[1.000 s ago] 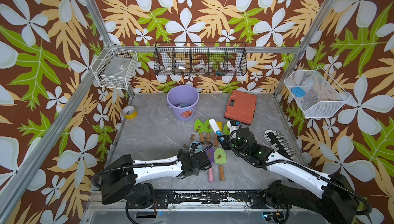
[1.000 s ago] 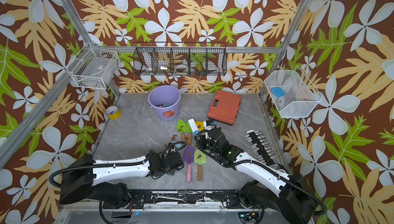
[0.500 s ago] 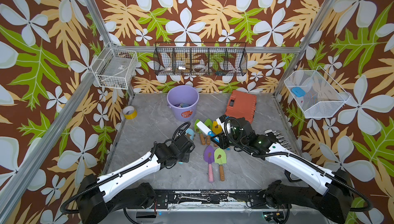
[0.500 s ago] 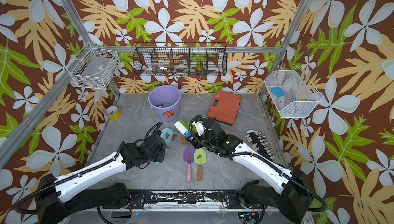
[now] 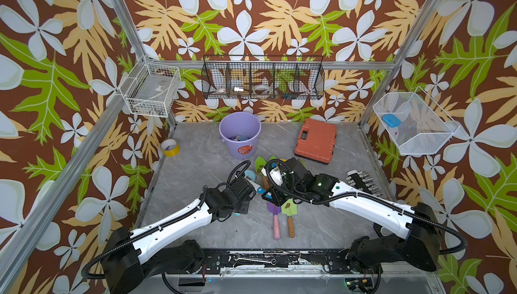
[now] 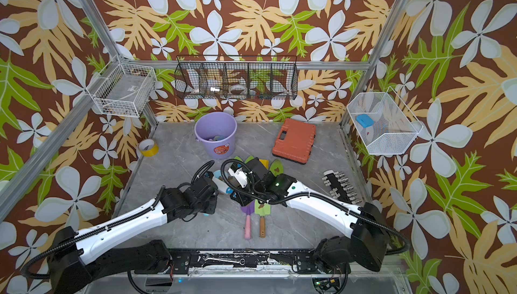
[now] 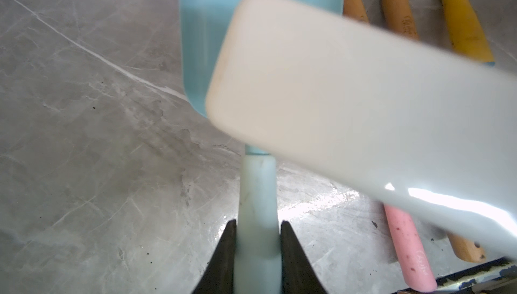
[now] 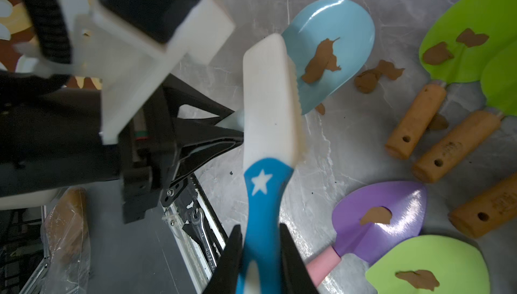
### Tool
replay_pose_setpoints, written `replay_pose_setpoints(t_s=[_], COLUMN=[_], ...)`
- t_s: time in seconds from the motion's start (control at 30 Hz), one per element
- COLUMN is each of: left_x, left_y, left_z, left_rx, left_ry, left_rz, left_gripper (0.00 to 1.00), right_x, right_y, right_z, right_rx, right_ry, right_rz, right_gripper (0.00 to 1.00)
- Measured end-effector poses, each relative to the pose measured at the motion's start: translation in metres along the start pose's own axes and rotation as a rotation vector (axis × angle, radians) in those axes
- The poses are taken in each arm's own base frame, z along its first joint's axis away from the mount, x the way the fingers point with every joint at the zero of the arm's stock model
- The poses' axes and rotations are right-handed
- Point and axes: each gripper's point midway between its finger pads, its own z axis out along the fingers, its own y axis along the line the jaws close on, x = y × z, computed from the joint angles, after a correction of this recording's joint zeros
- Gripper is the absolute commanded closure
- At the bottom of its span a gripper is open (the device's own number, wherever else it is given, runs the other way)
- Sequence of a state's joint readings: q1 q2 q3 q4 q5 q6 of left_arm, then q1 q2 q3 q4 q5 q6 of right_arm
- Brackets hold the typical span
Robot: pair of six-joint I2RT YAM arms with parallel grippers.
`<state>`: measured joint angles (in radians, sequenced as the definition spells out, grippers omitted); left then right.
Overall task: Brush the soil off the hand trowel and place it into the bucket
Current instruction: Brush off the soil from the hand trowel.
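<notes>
In both top views the left claw (image 5: pixel 246 190) is seen closed on the handle of the blue trowel (image 5: pixel 249 177), and the right claw (image 5: pixel 270 194) is clamped on the blue handle of the brush (image 5: pixel 258 188). A second ago only the left arm lay low by the front trowels. The two tools have since been brought together near the middle of the table (image 5: pixel 195 180). The bucket (image 5: pixel 237 141) stands well apart from them, toward the back wall. From the left wrist, the pale handle is shown pinched between the narrow jaws. The white back of the brush is laid across the view, so that part of the blade is hidden by it. From the right wrist, the bristle side is seen held above the near edge of the blade, where a flat brown clump of soil (image 8: pixel 321 60) is still stuck. More loose clumps (image 8: pixel 375 77) lie on the table just beside the blade. A purple trowel (image 8: pixel 383 217), soiled as well, lies nearby untouched. It is judged that the sweeping stroke is only now being set up. Since the soil is not yet off, the trowel is not ready to be carried to the bucket. Whether the blade is lifted clear of the table cannot be told.
</notes>
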<state>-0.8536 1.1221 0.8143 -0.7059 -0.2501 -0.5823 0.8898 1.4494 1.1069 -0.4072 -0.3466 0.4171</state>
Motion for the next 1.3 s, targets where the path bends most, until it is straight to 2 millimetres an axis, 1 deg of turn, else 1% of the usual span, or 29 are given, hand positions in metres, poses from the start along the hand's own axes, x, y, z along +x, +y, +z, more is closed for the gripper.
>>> replay_pose_setpoints(t_s=[0.1, 0.17, 0.23, 0.3, 0.37, 0.43, 0.5, 0.63, 0.73, 0.8, 0.87, 0.93, 1.0, 1.07, 1.13, 1.2, 1.3], left_x=[0.001, 0.002, 0.002, 0.003, 0.005, 0.007, 0.008, 0.006, 0.002, 0.003, 0.003, 0.004, 0.005, 0.005, 0.003, 0.002, 0.000], left_y=[0.000, 0.000, -0.001, -0.001, 0.000, 0.000, 0.000, -0.001, -0.003, -0.003, -0.003, -0.003, -0.003, -0.003, -0.003, -0.004, -0.005], left_z=[-0.001, 0.000, 0.001, 0.002, 0.005, 0.008, 0.009, 0.010, 0.009, 0.010, 0.010, 0.011, 0.012, 0.013, 0.013, 0.013, 0.012], left_rx=[0.004, 0.007, 0.011, 0.008, 0.002, -0.005, -0.007, -0.007, -0.001, -0.001, 0.000, 0.003, 0.005, 0.004, 0.007, 0.010, 0.015], left_ry=[0.002, 0.001, -0.001, 0.005, 0.017, 0.027, 0.031, 0.036, 0.025, 0.030, 0.033, 0.037, 0.038, 0.037, 0.031, 0.027, 0.021], left_rz=[-0.001, -0.001, -0.003, -0.005, -0.002, 0.001, 0.003, 0.011, 0.008, 0.008, 0.010, 0.011, 0.011, 0.008, 0.004, 0.004, 0.005], left_gripper=[1.00, 1.00, 1.00, 1.00, 1.00, 1.00, 1.00, 1.00, 1.00, 1.00, 1.00, 1.00, 1.00, 1.00, 1.00, 1.00, 1.00], right_x=[-0.002, -0.007, -0.018, -0.027, -0.034, -0.037, -0.033, -0.013, -0.003, -0.002, -0.007, -0.015, -0.023, -0.029, -0.033, -0.030, -0.018], right_y=[-0.016, -0.025, -0.033, -0.038, -0.037, -0.031, -0.025, -0.018, -0.019, -0.027, -0.042, -0.062, -0.069, -0.058, -0.040, -0.026, -0.010], right_z=[0.013, 0.013, 0.007, -0.004, -0.013, -0.015, -0.009, 0.009, 0.024, 0.030, 0.030, 0.024, 0.015, 0.009, 0.008, 0.013, 0.029], right_rx=[0.081, 0.144, 0.210, 0.254, 0.258, 0.235, 0.197, 0.130, 0.110, 0.114, 0.138, 0.177, 0.193, 0.149, 0.070, 0.011, -0.069], right_ry=[0.029, 0.024, -0.011, -0.058, -0.098, -0.116, -0.104, -0.032, 0.019, 0.031, 0.022, -0.010, -0.041, -0.068, -0.088, -0.078, -0.029], right_rz=[0.009, -0.006, -0.013, -0.011, -0.004, -0.011, -0.009, 0.008, 0.017, 0.024, 0.044, 0.077, 0.089, 0.077, 0.071, 0.060, 0.060], right_gripper=[1.00, 1.00, 1.00, 1.00, 1.00, 1.00, 1.00, 1.00, 1.00, 1.00, 1.00, 1.00, 1.00, 1.00, 1.00, 1.00, 1.00])
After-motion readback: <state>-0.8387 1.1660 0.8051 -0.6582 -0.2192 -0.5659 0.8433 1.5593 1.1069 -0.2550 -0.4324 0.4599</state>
